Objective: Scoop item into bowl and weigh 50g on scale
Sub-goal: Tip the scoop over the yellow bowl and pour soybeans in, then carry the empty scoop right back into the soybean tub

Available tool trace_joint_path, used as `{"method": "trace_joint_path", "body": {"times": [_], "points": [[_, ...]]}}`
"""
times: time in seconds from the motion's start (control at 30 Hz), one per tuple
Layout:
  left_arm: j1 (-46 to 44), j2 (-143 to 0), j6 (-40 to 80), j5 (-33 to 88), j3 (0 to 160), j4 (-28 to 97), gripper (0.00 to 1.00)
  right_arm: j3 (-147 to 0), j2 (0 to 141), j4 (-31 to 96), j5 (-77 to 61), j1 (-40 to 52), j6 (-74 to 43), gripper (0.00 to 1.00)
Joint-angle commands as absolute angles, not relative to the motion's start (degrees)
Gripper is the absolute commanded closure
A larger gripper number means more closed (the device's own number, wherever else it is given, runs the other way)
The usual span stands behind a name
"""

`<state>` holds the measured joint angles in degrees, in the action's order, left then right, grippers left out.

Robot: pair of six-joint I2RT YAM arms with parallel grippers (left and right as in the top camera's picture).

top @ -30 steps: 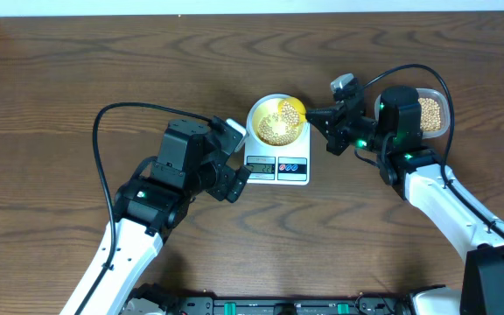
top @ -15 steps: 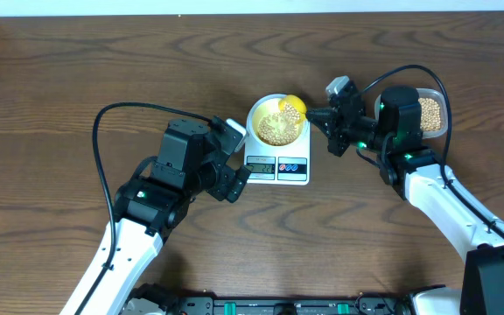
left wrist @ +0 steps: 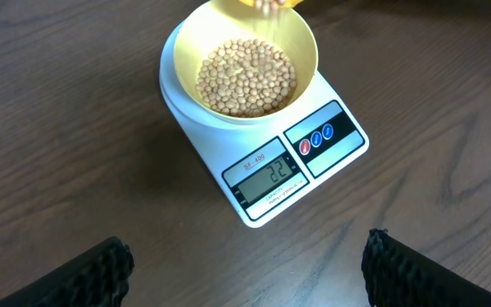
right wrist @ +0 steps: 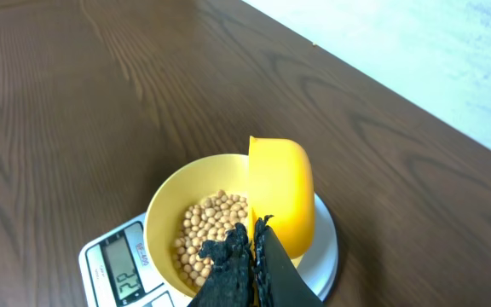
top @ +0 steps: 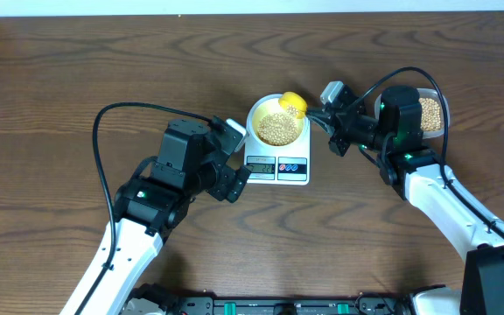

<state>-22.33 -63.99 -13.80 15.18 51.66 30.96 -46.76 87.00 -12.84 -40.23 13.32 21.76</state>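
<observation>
The pale-yellow bowl (top: 256, 116) stands on the white scale (top: 278, 166) and holds a heap of tan beans (top: 278, 129). My right gripper (top: 322, 115) is shut on the handle of a yellow scoop (top: 293, 105), which is tipped on its side over the bowl's far rim. In the right wrist view the scoop (right wrist: 284, 192) hangs above the beans (right wrist: 211, 230), with the right gripper (right wrist: 254, 234) pinched tight on it. My left gripper (left wrist: 247, 273) stands open and empty just left of the scale (left wrist: 331, 158), whose display reads 22. The bowl (left wrist: 186, 47) is seen from above there.
A clear plastic container (top: 432, 114) with more beans sits at the right, behind my right arm. The left arm's black cable (top: 103, 131) loops over the wooden table. A pale wall runs along the table's far edge.
The right gripper has turned, tipping the scoop over the bowl's far rim. The beans now lie in a fuller heap in the bowl. The left arm has not moved.
</observation>
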Motion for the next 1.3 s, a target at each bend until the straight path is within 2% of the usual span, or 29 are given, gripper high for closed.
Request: {"method": "trace_joint_path", "body": {"times": [0.0,0.77,1.0,1.27], "points": [[-22.09,-64.10,-14.52,16.05,50.72,30.79,0.12,-46.74,87.35,-13.19,-40.66,13.61,24.58,0.99],[-22.09,-64.10,-14.55,16.05,50.72,30.79,0.12,-46.76,87.35,-14.96,-40.38,14.92,28.29,0.99],[-22.09,-64.10,-14.52,16.05,50.72,30.79,0.12,-46.78,86.24,-18.72,-31.24,12.78,15.88,0.99],[-22.09,-64.10,-14.55,16.05,50.72,30.79,0.12,-46.78,79.99,-16.43,-24.29,6.17,13.23,0.99]]}}
